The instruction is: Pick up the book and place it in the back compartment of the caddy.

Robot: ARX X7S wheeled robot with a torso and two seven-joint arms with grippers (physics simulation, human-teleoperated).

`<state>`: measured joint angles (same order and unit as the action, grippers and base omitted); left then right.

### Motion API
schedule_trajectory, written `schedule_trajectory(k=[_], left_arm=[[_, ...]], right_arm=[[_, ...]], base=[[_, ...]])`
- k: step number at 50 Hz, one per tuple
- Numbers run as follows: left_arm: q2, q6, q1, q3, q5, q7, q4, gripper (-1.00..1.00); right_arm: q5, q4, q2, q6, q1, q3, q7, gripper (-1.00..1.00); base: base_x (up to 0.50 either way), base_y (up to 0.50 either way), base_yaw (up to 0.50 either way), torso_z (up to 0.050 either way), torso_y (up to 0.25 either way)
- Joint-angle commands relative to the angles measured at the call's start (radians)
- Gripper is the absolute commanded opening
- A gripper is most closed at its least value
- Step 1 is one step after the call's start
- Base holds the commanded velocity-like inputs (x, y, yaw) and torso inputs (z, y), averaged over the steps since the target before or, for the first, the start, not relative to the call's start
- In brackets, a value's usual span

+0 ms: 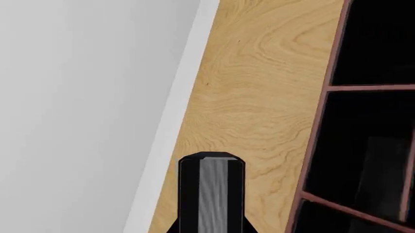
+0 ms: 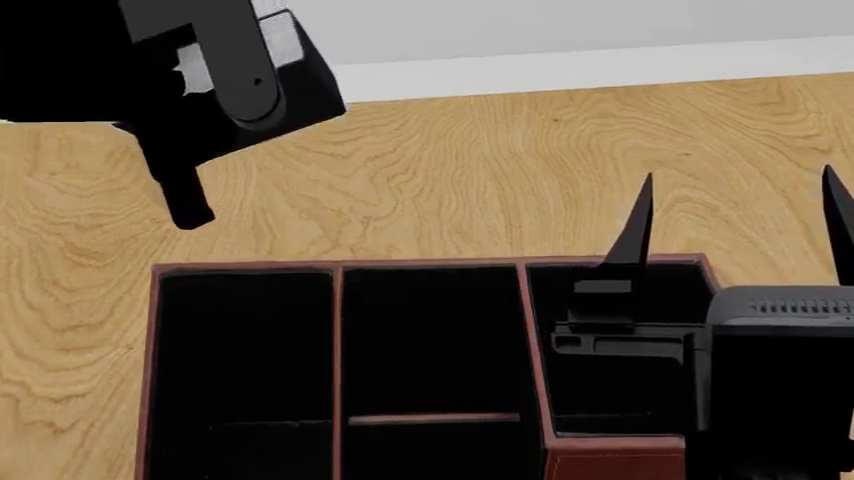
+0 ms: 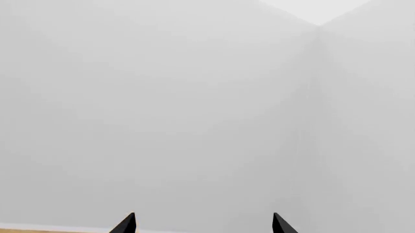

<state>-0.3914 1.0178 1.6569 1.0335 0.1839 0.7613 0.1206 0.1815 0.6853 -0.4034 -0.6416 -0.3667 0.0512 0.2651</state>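
My left gripper (image 2: 180, 165) is shut on the book (image 1: 212, 189), which shows edge-on in the left wrist view as black covers round grey-white pages. In the head view the book (image 2: 188, 200) hangs as a black block with a white page edge over the wooden table, behind the caddy's left back corner. The caddy (image 2: 340, 267) is a red-brown box with a black interior and three columns. A reddish divider (image 2: 434, 418) crosses its middle column; the short front compartment (image 2: 434, 452) on its near side is cut by the frame edge. My right gripper (image 2: 738, 230) is open and empty above the right column.
The wooden table (image 2: 454, 170) runs back to a white wall edge (image 2: 601, 62). The caddy's side (image 1: 322, 97) lies beside the book in the left wrist view. The right wrist view shows only white wall past its gripper (image 3: 202, 224). No mug is in view.
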Motion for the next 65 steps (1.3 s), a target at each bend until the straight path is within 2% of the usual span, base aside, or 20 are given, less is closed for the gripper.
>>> schedule_trajectory(k=[1, 26, 41, 45, 52, 65], left_arm=[[0.033, -0.001, 0.021, 0.02, -0.02, 0.002, 0.004, -1.0], [0.124, 0.068, 0.019, 0.049, 0.048, 0.071, -0.02, -1.0], [0.242, -0.036, 0.029, 0.03, 0.04, 0.052, 0.176, -1.0], [0.265, -0.028, 0.023, 0.024, 0.055, 0.054, 0.164, -1.0], [0.269, -0.006, 0.016, 0.078, 0.057, 0.078, 0.124, -1.0], [0.263, 0.059, -0.01, 0.096, 0.085, 0.085, 0.053, -1.0]], right_arm=[[0.005, 0.0, -0.001, 0.005, 0.002, 0.0, 0.001, 1.0], [0.037, 0.015, -0.004, 0.025, 0.023, -0.035, -0.002, 1.0], [0.043, -0.002, -0.003, 0.048, 0.029, -0.042, -0.002, 1.0], [0.046, -0.002, -0.003, 0.051, 0.031, -0.045, -0.002, 1.0], [0.05, -0.004, -0.002, 0.061, 0.037, -0.049, -0.002, 1.0], [0.057, 0.006, -0.002, 0.082, 0.06, -0.084, 0.012, 1.0]], base=[[0.0, 0.0, 0.0, 0.0, 0.0], [0.0, 0.0, 0.0, 0.0, 0.001], [0.0, 0.0, 0.0, 0.001, 0.001], [0.0, 0.0, 0.0, 0.0, 0.003], [0.0, 0.0, 0.0, 0.0, 0.0], [0.0, 0.0, 0.0, 0.0, 0.002]])
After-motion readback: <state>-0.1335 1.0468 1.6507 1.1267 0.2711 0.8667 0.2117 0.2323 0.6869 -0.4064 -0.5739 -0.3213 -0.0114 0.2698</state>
